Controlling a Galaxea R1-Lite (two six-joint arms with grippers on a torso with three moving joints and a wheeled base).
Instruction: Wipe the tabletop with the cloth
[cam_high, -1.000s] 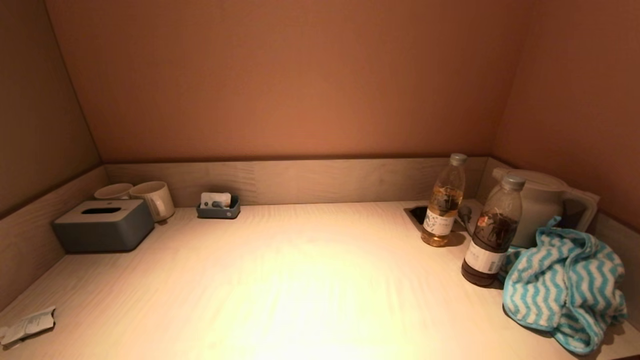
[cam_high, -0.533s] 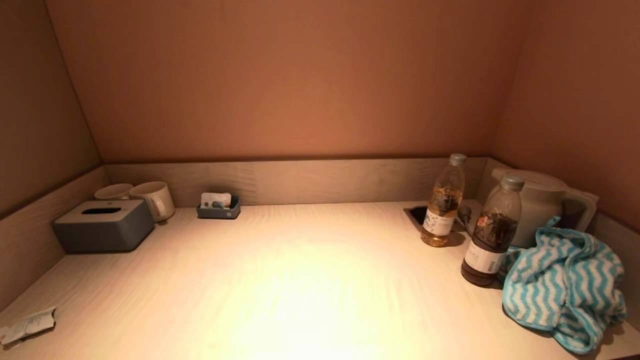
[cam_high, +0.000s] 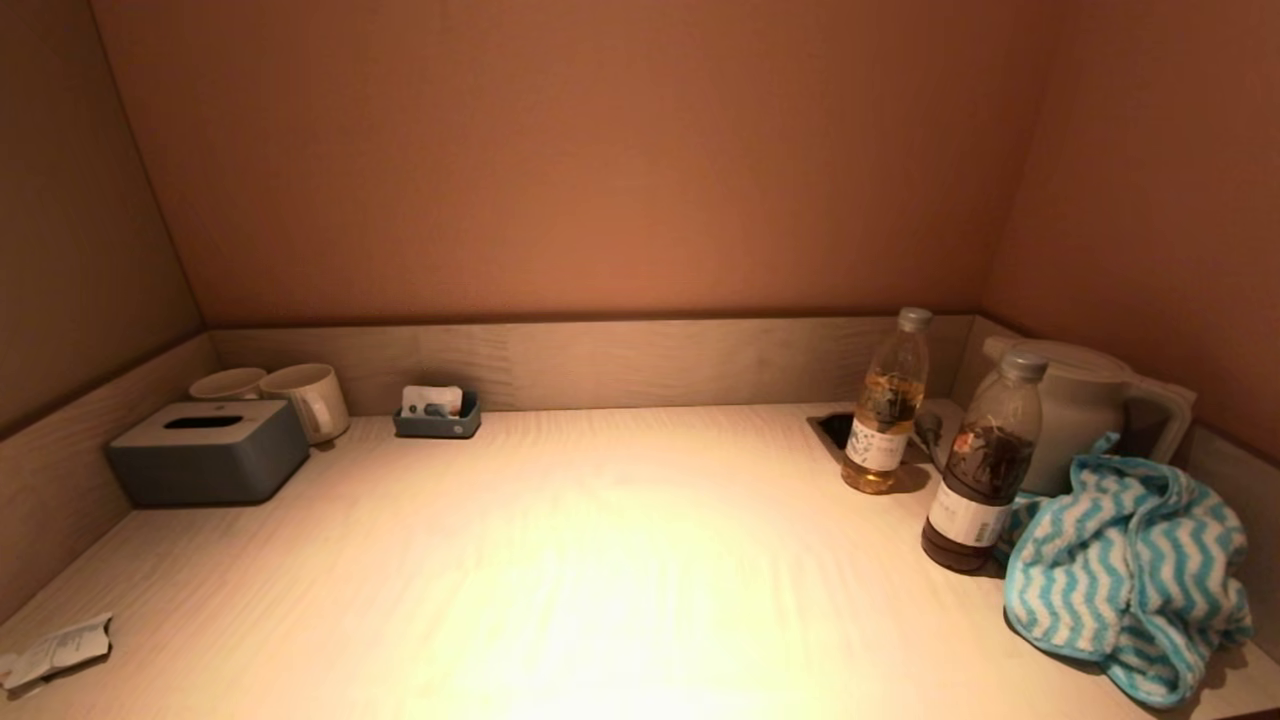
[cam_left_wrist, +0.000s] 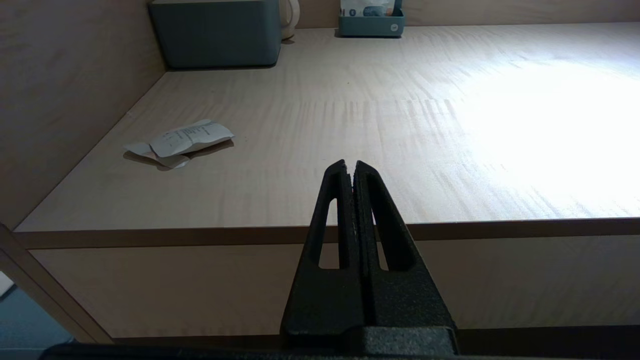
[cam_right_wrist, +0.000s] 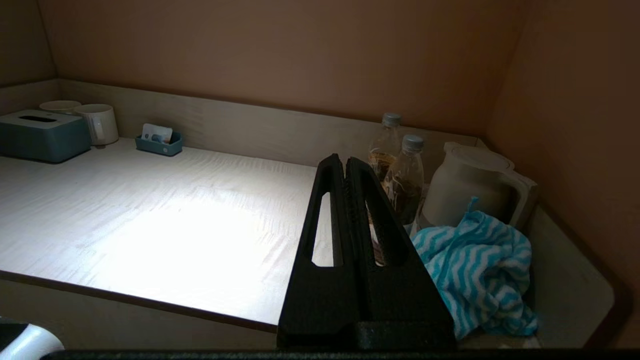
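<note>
The tabletop (cam_high: 600, 560) is enclosed by a low upstand on the left, far and right sides; only the near edge is open. The cloth (cam_high: 1125, 575), striped blue and white, is bunched at the near right, just beside the dark bottle (cam_high: 985, 470) and in front of the kettle (cam_high: 1085, 405). A pale bottle (cam_high: 888, 405) is set farther back, beside a recessed socket (cam_high: 838, 428). Along the far left are placed a tissue box (cam_high: 208, 448), two mugs (cam_high: 305, 398) and a small tray (cam_high: 437, 415). A crumpled paper (cam_high: 55, 648) is seen at the near left corner. The wide middle span is left free between these groups. The left hand (cam_left_wrist: 354, 165) is held before the near edge, its fingers pressed together on nothing. The right hand (cam_right_wrist: 345, 161), likewise closed and holding nothing, is held off the near edge, left of the cloth.
</note>
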